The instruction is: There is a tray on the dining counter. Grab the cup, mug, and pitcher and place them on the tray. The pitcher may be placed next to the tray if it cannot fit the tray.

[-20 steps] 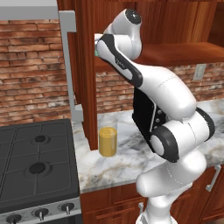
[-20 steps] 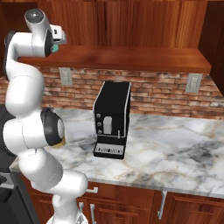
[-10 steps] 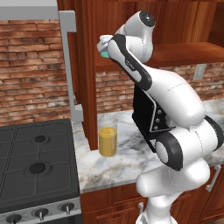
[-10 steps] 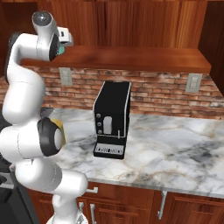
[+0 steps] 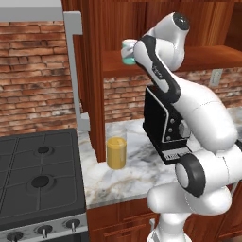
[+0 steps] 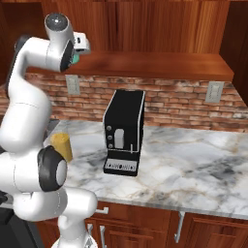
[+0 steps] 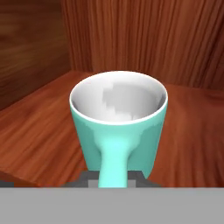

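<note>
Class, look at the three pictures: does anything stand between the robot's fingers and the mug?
Nothing visible does. The fingers are already shut on the handle of the teal mug, which is up by the wooden shelf above the marble worktop.

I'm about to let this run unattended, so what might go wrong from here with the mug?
1. The gripper is shut on the mug by its handle alone, so the mug might swing or slip on the way out.
2. The mug is up at the wooden shelf, close to the cabinet post; a wide swing might knock it.
3. The pitcher and the coffee machine stand on the worktop below, so a low descent could tip the pitcher.
</note>
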Available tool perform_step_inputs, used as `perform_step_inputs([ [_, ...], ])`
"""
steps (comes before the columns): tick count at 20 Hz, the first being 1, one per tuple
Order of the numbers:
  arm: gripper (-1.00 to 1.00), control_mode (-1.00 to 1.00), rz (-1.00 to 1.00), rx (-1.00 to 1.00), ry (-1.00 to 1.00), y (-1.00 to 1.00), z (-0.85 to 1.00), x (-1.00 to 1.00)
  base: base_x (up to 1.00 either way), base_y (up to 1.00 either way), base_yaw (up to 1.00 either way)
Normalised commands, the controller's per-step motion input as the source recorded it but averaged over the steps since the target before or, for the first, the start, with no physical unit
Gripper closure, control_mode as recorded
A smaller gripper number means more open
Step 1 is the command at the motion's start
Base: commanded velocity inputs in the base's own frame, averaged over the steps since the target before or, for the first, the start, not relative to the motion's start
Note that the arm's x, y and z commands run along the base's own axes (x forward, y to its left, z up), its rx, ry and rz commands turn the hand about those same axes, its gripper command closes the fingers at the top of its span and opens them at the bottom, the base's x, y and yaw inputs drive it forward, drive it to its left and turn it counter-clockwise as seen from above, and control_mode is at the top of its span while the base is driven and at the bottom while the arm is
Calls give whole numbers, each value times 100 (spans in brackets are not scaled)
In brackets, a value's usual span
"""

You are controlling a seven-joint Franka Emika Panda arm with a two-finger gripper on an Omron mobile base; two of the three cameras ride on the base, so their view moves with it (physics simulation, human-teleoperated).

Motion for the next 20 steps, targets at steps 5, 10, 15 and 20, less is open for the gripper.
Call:
perform_step_inputs([
  [5,100,-100,0,0,0,-24,0,-42,0,0,0],
  [10,100,-100,0,0,0,-19,0,-50,0,0,0],
  [15,100,-100,0,0,4,-6,-3,-62,0,0,0],
  [20,100,-100,0,0,12,-1,0,-66,0,0,0],
])
